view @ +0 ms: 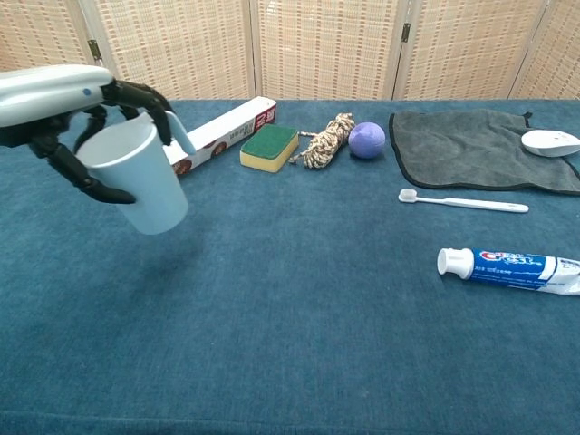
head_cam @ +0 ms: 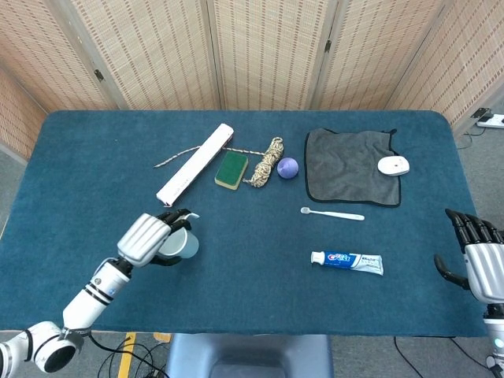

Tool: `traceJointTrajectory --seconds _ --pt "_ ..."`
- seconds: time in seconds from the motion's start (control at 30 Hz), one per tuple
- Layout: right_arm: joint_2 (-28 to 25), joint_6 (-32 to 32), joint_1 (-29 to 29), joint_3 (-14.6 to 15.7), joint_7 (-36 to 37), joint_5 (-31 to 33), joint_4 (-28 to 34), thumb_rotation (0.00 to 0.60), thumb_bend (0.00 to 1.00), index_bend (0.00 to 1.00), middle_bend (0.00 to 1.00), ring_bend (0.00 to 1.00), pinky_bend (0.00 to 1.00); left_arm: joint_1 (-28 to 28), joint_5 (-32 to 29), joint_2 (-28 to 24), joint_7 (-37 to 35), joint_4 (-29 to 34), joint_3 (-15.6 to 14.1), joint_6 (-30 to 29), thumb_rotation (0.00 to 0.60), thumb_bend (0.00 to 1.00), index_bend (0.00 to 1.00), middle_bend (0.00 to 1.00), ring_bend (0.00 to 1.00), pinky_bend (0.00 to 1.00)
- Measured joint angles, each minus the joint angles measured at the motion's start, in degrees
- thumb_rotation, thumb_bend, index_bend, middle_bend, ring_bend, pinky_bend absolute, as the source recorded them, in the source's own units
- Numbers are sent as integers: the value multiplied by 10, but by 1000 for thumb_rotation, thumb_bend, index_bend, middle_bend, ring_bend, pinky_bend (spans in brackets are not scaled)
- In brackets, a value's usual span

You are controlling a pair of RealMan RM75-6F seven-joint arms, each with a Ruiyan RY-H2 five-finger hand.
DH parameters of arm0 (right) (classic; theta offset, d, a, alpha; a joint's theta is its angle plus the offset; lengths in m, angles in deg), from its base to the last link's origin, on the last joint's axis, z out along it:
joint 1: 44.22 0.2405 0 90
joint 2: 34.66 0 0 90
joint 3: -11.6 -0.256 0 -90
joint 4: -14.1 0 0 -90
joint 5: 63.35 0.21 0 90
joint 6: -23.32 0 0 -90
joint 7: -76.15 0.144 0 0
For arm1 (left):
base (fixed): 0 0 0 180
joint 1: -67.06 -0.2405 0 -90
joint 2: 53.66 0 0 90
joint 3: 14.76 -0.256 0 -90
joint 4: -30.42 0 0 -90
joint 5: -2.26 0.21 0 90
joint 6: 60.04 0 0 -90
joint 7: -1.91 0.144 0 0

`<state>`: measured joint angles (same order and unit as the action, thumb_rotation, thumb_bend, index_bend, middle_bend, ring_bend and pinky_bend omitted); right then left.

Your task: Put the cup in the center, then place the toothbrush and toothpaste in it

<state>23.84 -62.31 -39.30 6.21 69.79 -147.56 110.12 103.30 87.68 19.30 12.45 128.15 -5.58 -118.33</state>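
Gripping the tilted cup (view: pixel 136 177) above the table's left side, left hand (view: pixel 68 113) wraps it.

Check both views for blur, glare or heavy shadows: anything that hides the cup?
Head view: sharp, even light, but the left hand covers part of the cup. Chest view: the cup is clear, with a soft shadow on the table beneath; no glare in either view.
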Motion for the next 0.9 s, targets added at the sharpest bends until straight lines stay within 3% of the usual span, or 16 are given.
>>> traceJointTrajectory --seconds 0.43,0.9 --pt "-4 -10 -11 2 7 3 0 600 289 50 158 134 187 107 -60 104 63 -35 33 90 600 215 405 303 372 714" --pt "-9 -14 -17 2 18 4 -5 600 290 50 158 134 187 174 -175 200 167 -99 54 105 600 215 386 302 365 713"
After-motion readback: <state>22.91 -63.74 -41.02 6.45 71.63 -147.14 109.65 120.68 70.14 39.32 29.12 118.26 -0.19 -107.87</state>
